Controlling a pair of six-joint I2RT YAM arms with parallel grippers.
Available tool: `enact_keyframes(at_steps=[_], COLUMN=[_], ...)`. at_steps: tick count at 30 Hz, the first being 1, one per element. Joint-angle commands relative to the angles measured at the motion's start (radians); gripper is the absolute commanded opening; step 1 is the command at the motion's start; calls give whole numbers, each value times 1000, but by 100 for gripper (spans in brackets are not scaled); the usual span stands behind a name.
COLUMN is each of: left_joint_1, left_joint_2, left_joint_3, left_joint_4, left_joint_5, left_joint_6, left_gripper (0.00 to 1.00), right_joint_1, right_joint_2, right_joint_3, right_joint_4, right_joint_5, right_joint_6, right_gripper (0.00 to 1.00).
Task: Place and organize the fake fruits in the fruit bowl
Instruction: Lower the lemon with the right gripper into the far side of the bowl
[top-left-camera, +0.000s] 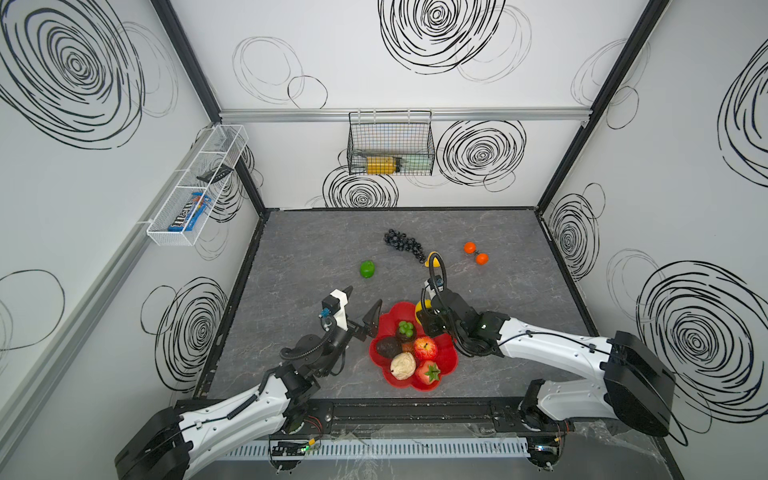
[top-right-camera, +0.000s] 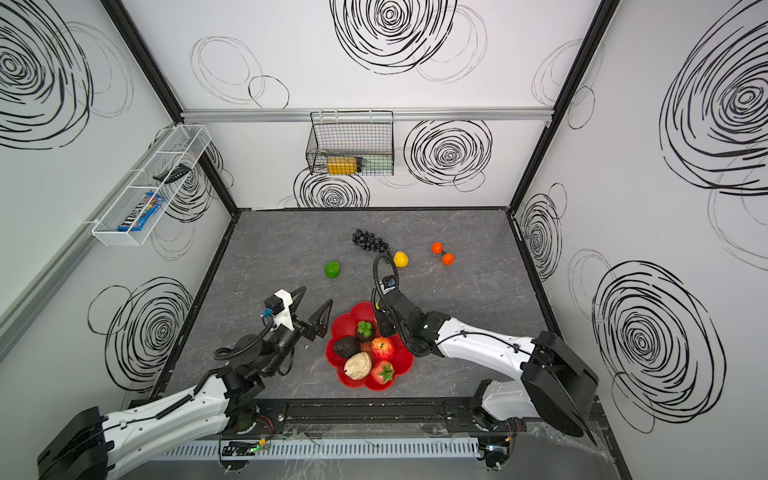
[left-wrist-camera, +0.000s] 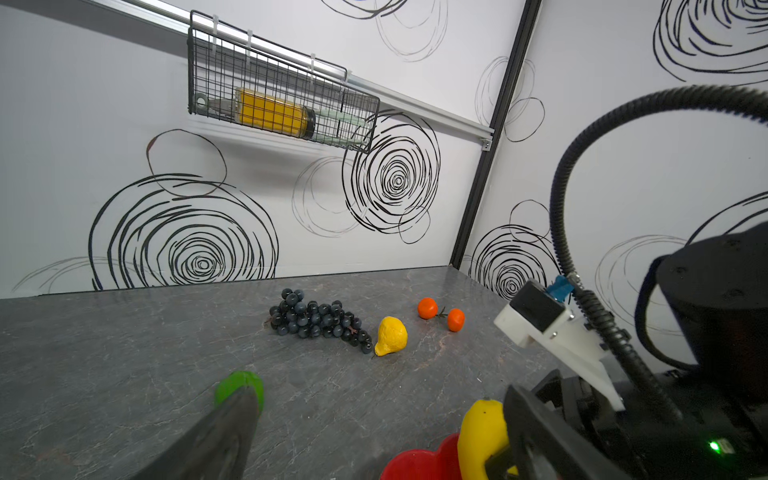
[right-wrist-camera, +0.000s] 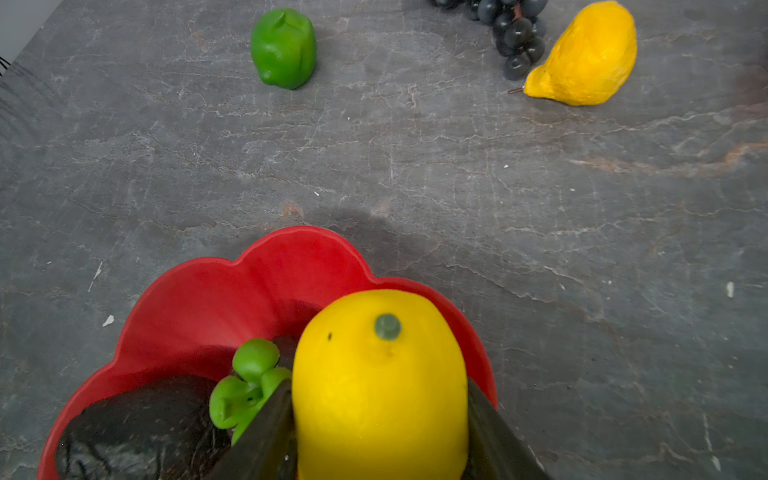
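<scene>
Right gripper (right-wrist-camera: 378, 390) clamped lemon (right-wrist-camera: 374, 353) at fruit bowl (right-wrist-camera: 232, 291) edge, 6 fruits (top-left-camera: 424, 348) inside; lime (top-left-camera: 367, 269), grapes (top-left-camera: 401, 242), other lemon (top-right-camera: 400, 259), 2 oranges (top-left-camera: 470, 248) remained out.

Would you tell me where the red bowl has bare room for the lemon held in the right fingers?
The far lobes of the fruit bowl are bare, bordered by the mangosteen, the avocado, the rim and the held lemon. The near half is crowded: apple, beige fruit and strawberry sit packed.
</scene>
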Motion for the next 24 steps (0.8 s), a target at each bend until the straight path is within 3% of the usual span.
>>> enact_keyframes(at_steps=[1,24], left_joint_1=[8,37], left_joint_2=[5,-13], left_joint_3=[-2,-8], left_joint_4=[49,34], left_joint_5=[8,17], left_joint_6=[-21,-48], left_gripper=[96,96], right_joint_1=[-2,14], right_joint_2=[28,95], right_joint_3=[35,18], right_joint_4=[-10,23], right_joint_5=[-21,-37], right_joint_6=[19,61], right_gripper=[55,60])
